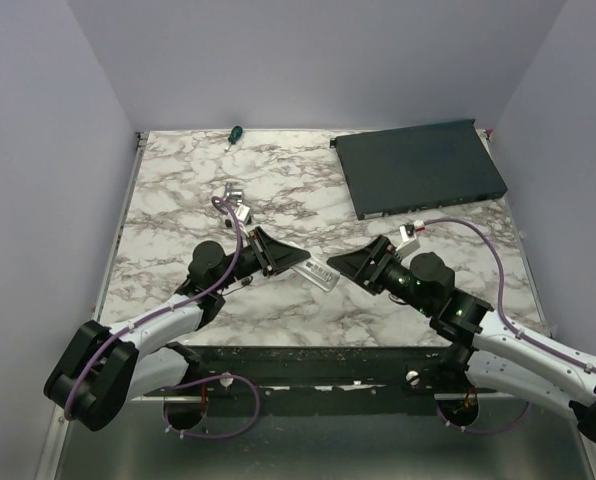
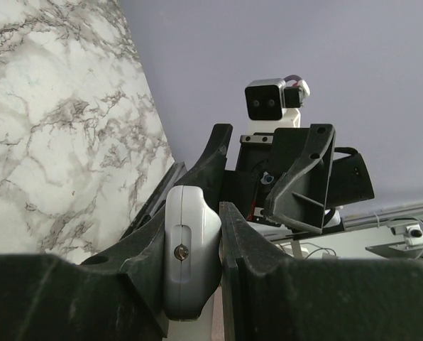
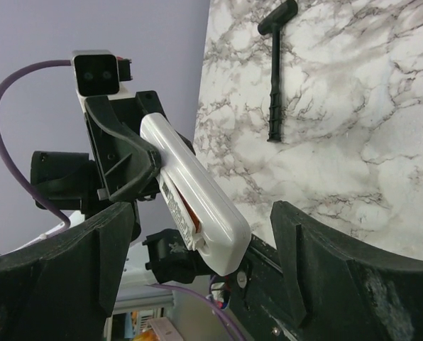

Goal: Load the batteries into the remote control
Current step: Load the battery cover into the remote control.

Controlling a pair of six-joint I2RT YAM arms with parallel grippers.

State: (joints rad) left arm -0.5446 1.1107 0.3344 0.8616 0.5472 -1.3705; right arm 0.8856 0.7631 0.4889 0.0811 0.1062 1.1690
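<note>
My left gripper pinches the remote control over mid-table. My right gripper, spread, faces its free end; dark flat box well apart, far right.

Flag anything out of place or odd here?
Nothing looks damaged or spilled. The one unusual thing is that the remote control is off the table, clamped at one end by the left gripper and tilted toward the open right gripper.

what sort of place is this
Probably a robot test cell rather than a home: a marble-look table boxed in by plain lilac walls, with a left arm and a right arm bolted at its near edge.
</note>
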